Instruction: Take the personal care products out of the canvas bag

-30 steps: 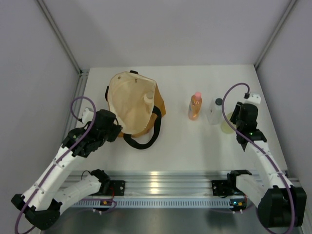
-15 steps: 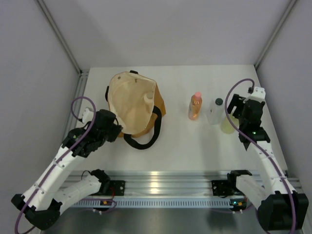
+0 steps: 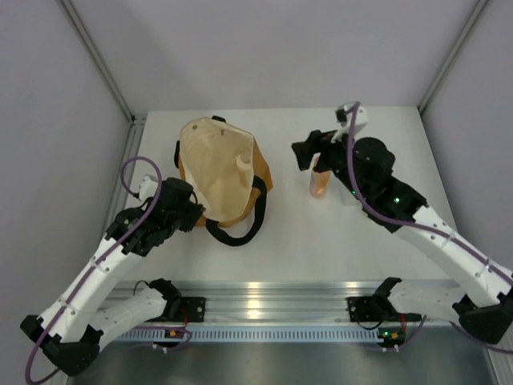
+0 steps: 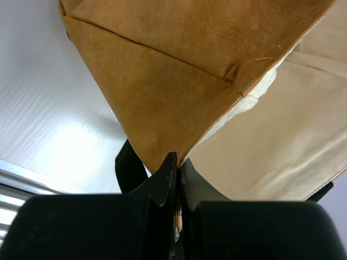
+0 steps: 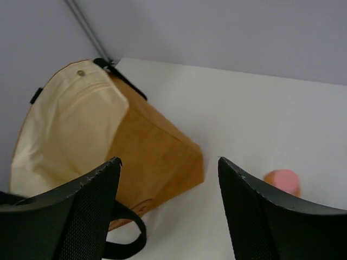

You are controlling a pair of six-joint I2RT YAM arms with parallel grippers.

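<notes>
The canvas bag (image 3: 216, 168), resting on the counter (image 3: 296, 237), is clamped at its rim by the left pincer (image 4: 177, 165). The right pincer (image 5: 168, 162) is spread wide, empty, beside it; a reach inside is likely needed next.

I see the bag (image 4: 162, 92) plain mustard-tan outside, its lining (image 3: 215, 168) cream and its handles (image 3: 234, 234) black. The bottle (image 3: 319, 185) is amber with a pink cap (image 5: 282, 179). The table (image 3: 304, 241) is white and the walls (image 3: 264, 48) pale grey. My arms (image 3: 100, 269) are white with black joints and purple cables (image 3: 136, 160).
</notes>
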